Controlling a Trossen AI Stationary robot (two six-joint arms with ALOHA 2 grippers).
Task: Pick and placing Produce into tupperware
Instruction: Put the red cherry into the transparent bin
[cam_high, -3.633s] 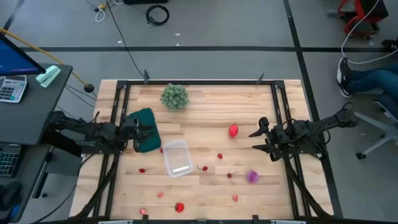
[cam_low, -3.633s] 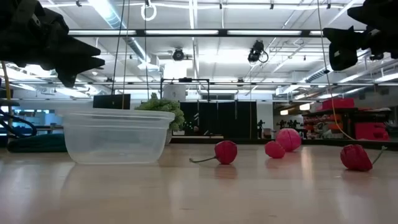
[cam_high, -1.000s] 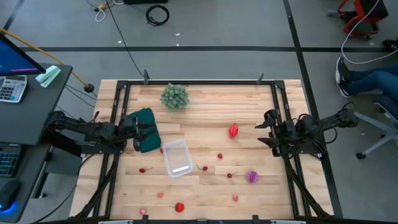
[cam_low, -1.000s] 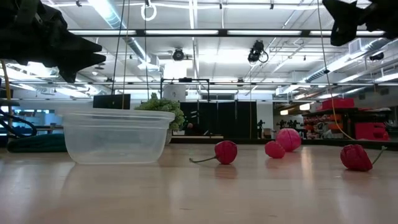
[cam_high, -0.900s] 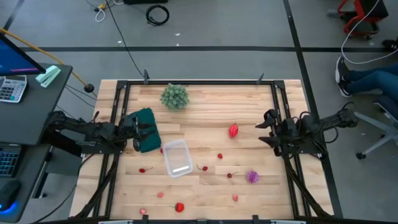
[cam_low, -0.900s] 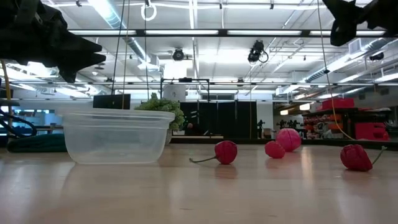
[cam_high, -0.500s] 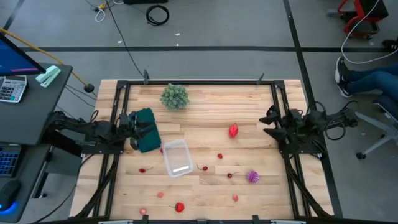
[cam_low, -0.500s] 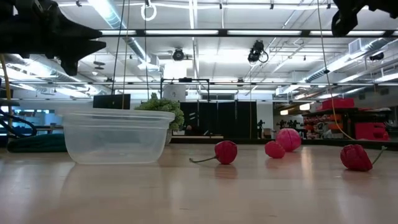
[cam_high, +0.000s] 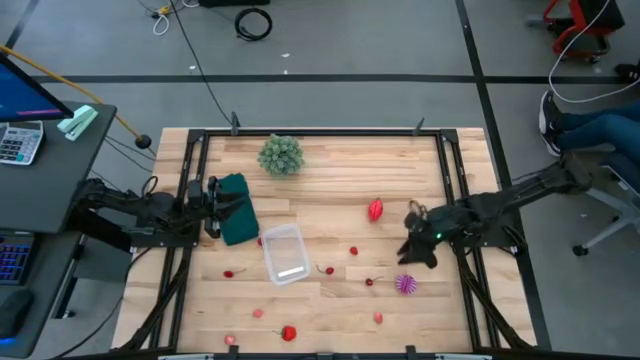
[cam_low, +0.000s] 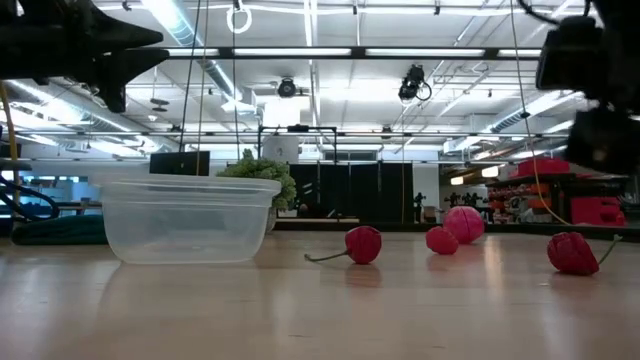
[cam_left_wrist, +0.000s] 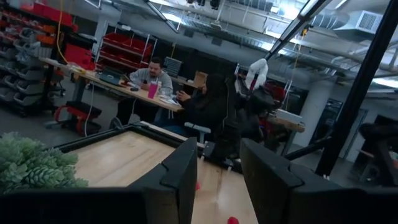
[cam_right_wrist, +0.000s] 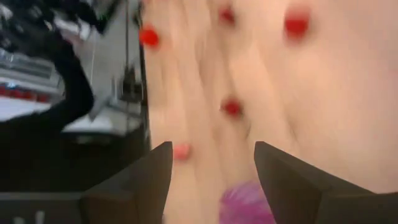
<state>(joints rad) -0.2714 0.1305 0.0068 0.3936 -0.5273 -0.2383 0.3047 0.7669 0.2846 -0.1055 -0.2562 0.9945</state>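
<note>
Purple spiky piece (cam_right_wrist: 245, 205) between right gripper's (cam_right_wrist: 211, 180) parted jaws, wrist view only

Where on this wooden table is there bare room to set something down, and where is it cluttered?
Bare wood lies between the bushy pale-green plant and the larger red produce piece, and along the far right edge. It is crowded in the near half: small red produce and the spiky purple piece scatter around the clear plastic tupperware, with the right gripper above.
</note>
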